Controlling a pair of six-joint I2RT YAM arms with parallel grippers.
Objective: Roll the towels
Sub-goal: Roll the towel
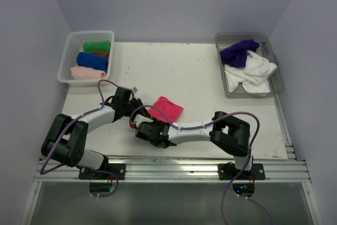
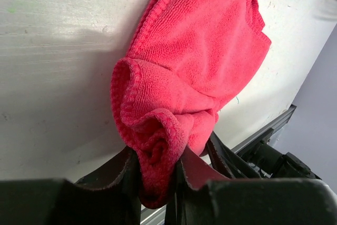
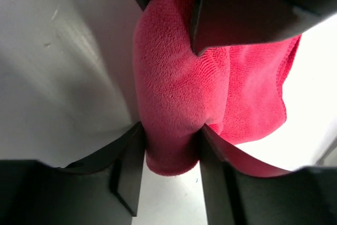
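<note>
A pink-red towel (image 1: 166, 108) lies on the white table, its near edge partly rolled into a tube. My left gripper (image 1: 136, 113) is shut on the left end of that roll, seen bunched between its fingers in the left wrist view (image 2: 155, 156). My right gripper (image 1: 146, 125) is closing on the roll's other end, seen in the right wrist view (image 3: 171, 130). The flat part of the towel (image 2: 210, 40) spreads away from both grippers. The left gripper's fingers (image 3: 237, 9) show at the top of the right wrist view.
A white basket (image 1: 67, 56) at the back left holds rolled green, orange, blue and pale pink towels. A grey tray (image 1: 278, 80) at the back right holds a purple towel (image 1: 238, 52) and a white towel (image 1: 253, 73). The metal rail (image 1: 174, 164) runs along the near edge.
</note>
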